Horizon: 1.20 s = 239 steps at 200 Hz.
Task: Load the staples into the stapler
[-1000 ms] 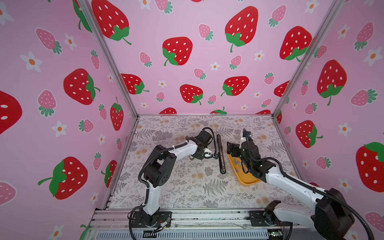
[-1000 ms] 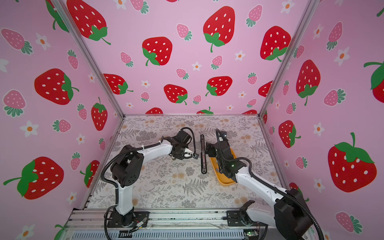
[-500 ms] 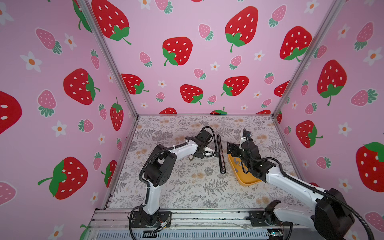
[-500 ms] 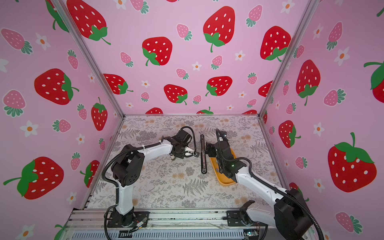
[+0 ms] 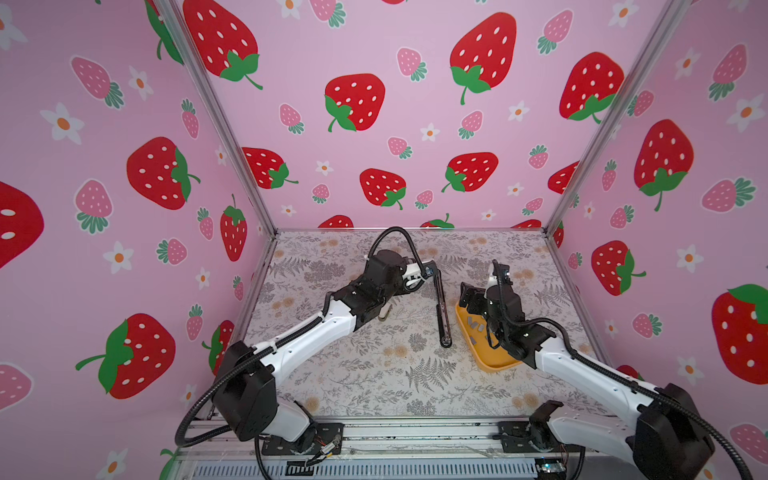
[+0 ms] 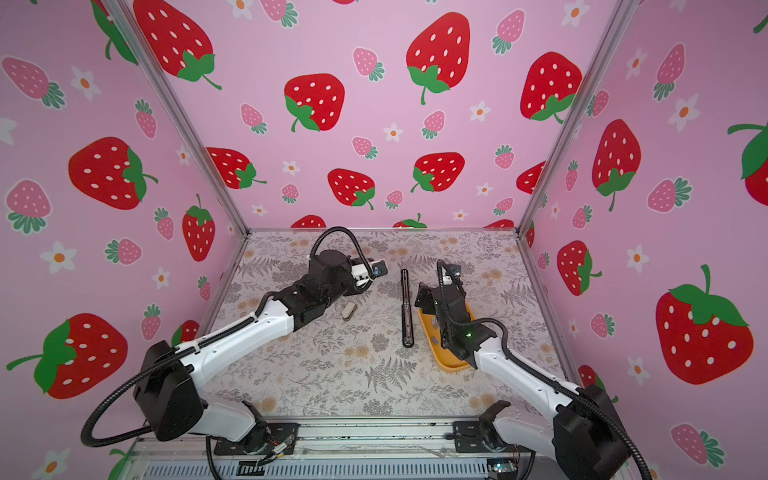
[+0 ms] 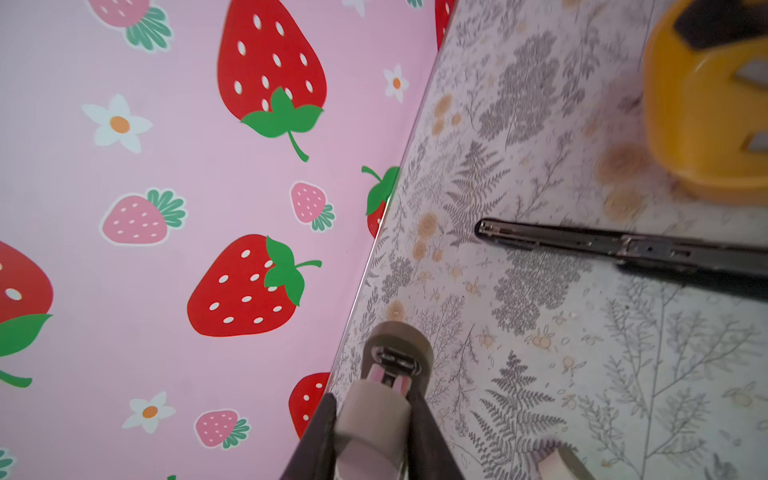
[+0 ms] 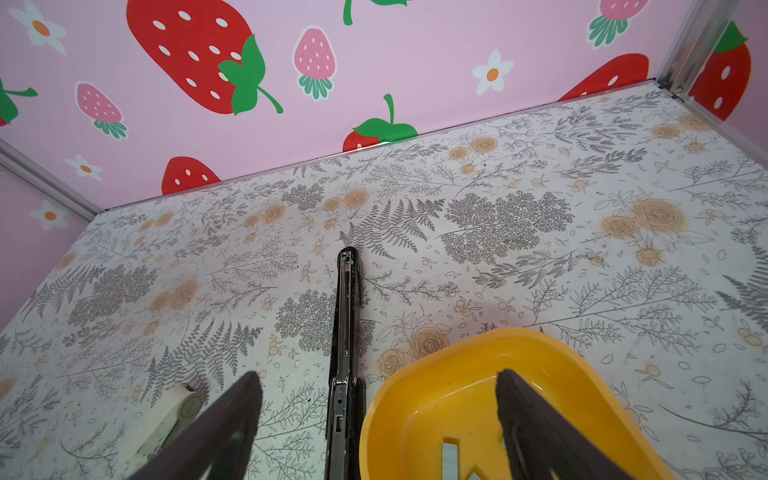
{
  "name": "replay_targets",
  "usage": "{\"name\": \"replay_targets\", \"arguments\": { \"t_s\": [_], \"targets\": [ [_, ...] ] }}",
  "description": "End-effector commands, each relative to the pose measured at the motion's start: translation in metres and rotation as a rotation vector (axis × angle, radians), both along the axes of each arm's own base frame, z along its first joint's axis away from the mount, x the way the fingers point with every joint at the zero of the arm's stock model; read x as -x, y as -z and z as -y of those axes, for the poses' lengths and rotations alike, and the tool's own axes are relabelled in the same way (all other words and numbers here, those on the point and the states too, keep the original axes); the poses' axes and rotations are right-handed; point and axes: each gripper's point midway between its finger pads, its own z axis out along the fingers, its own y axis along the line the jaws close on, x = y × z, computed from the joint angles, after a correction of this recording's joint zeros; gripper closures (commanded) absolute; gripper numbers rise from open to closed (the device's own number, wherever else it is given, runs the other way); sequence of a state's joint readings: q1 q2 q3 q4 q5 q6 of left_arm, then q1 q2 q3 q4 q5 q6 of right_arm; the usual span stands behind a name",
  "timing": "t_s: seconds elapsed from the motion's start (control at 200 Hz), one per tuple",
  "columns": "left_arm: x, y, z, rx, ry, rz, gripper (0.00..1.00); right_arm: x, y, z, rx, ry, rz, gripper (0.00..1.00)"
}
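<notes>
Walls close three sides of the table; its near half lies open. Left gripper is clamped on a small stapler. Right gripper hangs spread wide, straddling the black stapler and the rim of the tray, where the staples lie

The yellow tray looked like smooth, glossy plastic, and the staples in it were plain grey metal. The little whitish stapler seemed matt plastic, the long black stapler had a shiny metal rail, and the table cover was a flat matt print.
</notes>
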<state>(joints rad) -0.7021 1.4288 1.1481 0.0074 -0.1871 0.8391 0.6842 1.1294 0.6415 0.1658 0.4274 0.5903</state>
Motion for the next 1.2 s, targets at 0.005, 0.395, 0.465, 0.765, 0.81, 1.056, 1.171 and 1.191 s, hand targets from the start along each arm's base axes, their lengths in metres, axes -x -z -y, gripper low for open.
{"name": "replay_targets", "arguments": {
  "t_s": [0.005,0.395,0.465,0.765,0.81,1.056,1.171,1.191],
  "targets": [
    [0.042,0.000,0.023,0.241,0.113,-0.176,1.00,0.000,-0.009,0.011,-0.020,0.043,0.049,0.05],
    [0.085,-0.022,0.027,0.167,0.331,-0.218,1.00,0.015,-0.041,-0.023,-0.095,-0.185,0.111,0.04],
    [0.081,-0.018,0.020,0.151,0.303,-0.207,1.00,0.019,-0.046,-0.023,-0.107,-0.202,0.132,0.04],
    [0.085,0.004,0.020,0.036,0.354,-0.243,1.00,0.049,-0.073,-0.057,-0.212,-0.473,0.255,0.41],
    [0.087,0.001,0.022,0.051,0.370,-0.243,1.00,0.054,-0.074,-0.066,-0.231,-0.530,0.257,0.44],
    [0.098,-0.002,0.031,0.095,0.448,-0.245,1.00,0.069,-0.071,-0.102,-0.287,-0.727,0.232,0.40],
    [0.094,0.001,0.028,0.076,0.422,-0.241,1.00,0.072,-0.069,-0.111,-0.286,-0.763,0.216,0.39],
    [0.093,0.003,0.027,0.072,0.418,-0.241,1.00,0.073,-0.069,-0.112,-0.285,-0.767,0.214,0.39]
  ]
}}
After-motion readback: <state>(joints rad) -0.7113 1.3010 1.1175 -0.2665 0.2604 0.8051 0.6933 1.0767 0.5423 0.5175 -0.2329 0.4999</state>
